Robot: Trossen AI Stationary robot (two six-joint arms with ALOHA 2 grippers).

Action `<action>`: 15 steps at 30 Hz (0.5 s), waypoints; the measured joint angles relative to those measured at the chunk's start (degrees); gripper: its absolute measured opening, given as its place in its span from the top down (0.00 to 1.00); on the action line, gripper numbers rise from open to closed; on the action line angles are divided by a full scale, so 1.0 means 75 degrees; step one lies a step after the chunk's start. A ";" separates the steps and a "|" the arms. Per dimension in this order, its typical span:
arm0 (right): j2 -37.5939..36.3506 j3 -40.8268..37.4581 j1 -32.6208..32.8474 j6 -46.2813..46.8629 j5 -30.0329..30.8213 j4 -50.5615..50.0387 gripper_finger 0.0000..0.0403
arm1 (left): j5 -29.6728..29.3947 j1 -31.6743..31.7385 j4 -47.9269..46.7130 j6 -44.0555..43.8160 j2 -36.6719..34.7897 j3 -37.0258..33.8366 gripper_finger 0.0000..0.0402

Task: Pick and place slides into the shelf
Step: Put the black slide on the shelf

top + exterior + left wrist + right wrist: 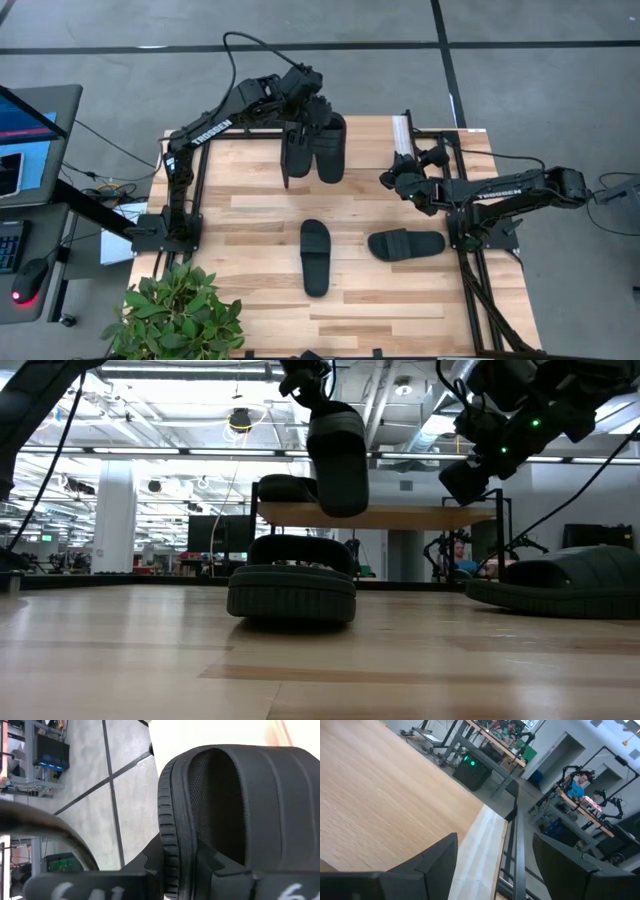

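My left gripper is at the table's far middle, shut on a black slide that hangs in front of the shelf. Another slide lies on the shelf's top near its left end. Two more slides lie sole-down on the table, one in the middle and one to the right. My right gripper is open and empty, above the table by the shelf's right part. My left gripper holds the slide by its upper end, coming from above. In the wrist view the ribbed sole edge and the strap's opening stand between the fingers; the slide itself hides the place of contact. The slide hangs upright, clear of the table, its lower end about level with the shelf's top.
A potted plant stands at the table's near left corner. A screen and a keyboard stand on a stand left of the table. People sit at benches in the room behind. There is bare tabletop left of the middle slide.
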 joint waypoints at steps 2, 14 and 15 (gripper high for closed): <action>0.0000 -0.0002 0.0000 0.0000 0.0001 0.0011 0.38 | -0.0081 -0.0038 0.0023 -0.0005 0.0000 0.0000 0.91; 0.0000 -0.0002 0.0000 0.0000 -0.0013 0.0014 0.38 | -0.0648 -0.0110 0.0275 -0.0119 -0.0015 -0.0026 0.72; 0.0000 -0.0001 0.0000 0.0000 -0.0015 0.0014 0.38 | -0.0681 -0.0107 0.0276 -0.0119 -0.0015 -0.0026 0.69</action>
